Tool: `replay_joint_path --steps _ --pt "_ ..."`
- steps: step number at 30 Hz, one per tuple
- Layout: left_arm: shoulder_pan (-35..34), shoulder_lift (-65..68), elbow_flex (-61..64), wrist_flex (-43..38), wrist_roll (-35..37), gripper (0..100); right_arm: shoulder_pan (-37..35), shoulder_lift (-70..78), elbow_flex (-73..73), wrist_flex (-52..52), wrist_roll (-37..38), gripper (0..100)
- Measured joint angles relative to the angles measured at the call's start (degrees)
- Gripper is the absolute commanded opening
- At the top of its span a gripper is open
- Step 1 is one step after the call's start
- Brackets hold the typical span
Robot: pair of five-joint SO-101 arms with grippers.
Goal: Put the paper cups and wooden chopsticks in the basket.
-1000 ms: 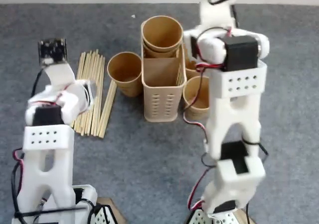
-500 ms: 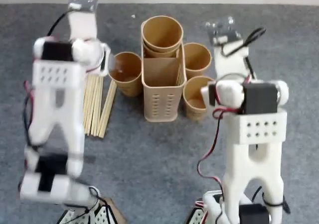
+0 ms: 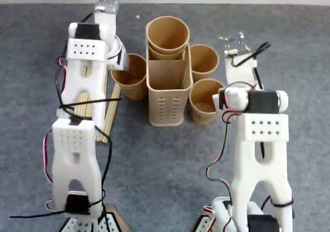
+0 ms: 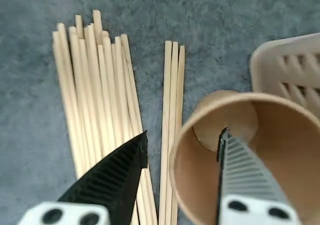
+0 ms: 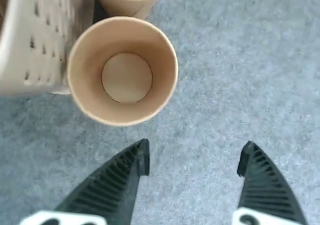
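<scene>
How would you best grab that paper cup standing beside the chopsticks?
Probably by its rim wall, from above: the paper cup stands upright, mouth open, with the basket close on one side and chopsticks on the other. One finger inside, one outside, as the left gripper sits now.

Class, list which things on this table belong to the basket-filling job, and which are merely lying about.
Belong to the job:
basket
stacked paper cups in it
left cup beside it
far right cup
near right cup
wooden chopsticks

Lying about:
grey mat
small white speck near its far edge
</scene>
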Motion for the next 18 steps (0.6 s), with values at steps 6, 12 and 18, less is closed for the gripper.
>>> replay_joint_path --steps 6,12,18 --pt "0.09 5.54 -4.75 0.09 -0.18 0 0.09 5.63 0.00 -2.90 0.00 27.9" --pt "0.26 5.71 -9.58 2.73 -0.44 0 0.09 7.82 0.00 -3.16 0.00 27.9" --pt "-0.44 5.71 -17.05 5.54 -0.44 0 0.09 7.82 0.00 -3.16 0.00 27.9"
